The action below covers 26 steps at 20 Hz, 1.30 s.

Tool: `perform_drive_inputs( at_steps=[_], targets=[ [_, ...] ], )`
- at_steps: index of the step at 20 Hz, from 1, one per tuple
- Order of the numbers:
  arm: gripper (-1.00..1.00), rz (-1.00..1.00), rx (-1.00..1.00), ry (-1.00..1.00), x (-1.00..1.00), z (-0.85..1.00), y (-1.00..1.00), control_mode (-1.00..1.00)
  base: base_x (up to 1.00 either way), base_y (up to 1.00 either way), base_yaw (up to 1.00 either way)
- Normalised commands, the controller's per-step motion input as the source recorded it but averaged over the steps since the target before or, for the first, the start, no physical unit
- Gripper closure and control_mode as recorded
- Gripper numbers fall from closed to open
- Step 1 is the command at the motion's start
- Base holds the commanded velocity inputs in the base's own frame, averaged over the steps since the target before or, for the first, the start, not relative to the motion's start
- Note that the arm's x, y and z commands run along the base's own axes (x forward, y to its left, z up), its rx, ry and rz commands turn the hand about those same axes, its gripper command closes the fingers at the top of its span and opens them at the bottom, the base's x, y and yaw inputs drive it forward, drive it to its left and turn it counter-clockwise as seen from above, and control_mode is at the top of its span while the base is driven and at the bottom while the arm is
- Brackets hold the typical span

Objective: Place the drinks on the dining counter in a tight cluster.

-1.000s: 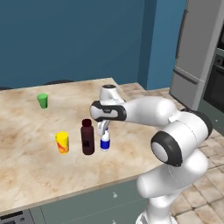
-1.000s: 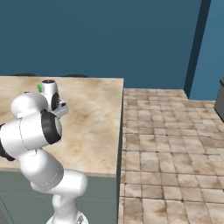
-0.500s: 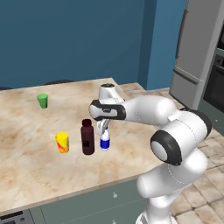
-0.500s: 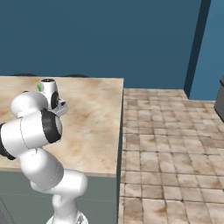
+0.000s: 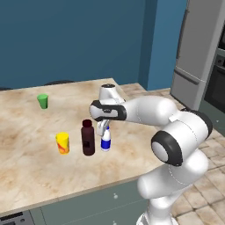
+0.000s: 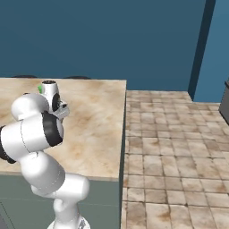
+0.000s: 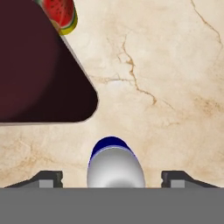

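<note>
Now the gripper [image 7: 112, 179] is hanging straight down over the little white bottle [image 5: 105, 141], its two dark fingertips [image 7: 47, 178] standing wide apart on either side of the bottle's rounded top and clear of it, so the bottle is released. A second ago the jaws were clamped shut on it; the bottle itself is standing where it stood then.

That white bottle with its blue label is standing upright, long axis vertical, on the dining counter [image 5: 35, 171], toward the near right part of the beige veined marble. Just to its left, close beside it, the taller dark maroon bottle [image 5: 88, 138] is also standing upright, cap up. Further left, a yellow can [image 5: 63, 143] with a watermelon print is sitting near the pair, and a small green cup [image 5: 42, 101] is standing well apart at the far left.

Behind the counter a plain dark blue wall is running across the room; to the right, tan floor tiles [image 6: 170, 147] are stretching toward a grey fridge [image 5: 195, 61].
</note>
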Motion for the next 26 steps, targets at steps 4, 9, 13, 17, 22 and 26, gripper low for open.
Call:
perform_drive_inputs(
  at_steps=[4, 9, 13, 17, 22, 26],
  targets=[
    [-1.00, 0.00, 0.00, 0.00, 0.00, 0.00, 0.00, -1.00, 0.00, 0.00, 0.00],
    [-1.00, 0.00, 0.00, 0.00, 0.00, 0.09, 0.00, -1.00, 0.00, 0.00, 0.00],
    [-1.00, 0.00, 0.03, -0.04, 0.00, 0.44, -0.04, -1.00, 0.00, 0.00, 0.00],
    [-1.00, 0.00, 0.06, -0.05, -0.09, 0.51, -0.13, -1.00, 0.00, 0.00, 0.00],
    [-1.00, -0.04, 0.10, -0.04, -0.38, 0.38, -0.39, -1.00, 0.00, 0.00, 0.00],
    [-1.00, -0.14, 0.11, -0.02, -0.30, 0.27, -0.67, -1.00, 0.00, 0.00, 0.00]
  ],
)
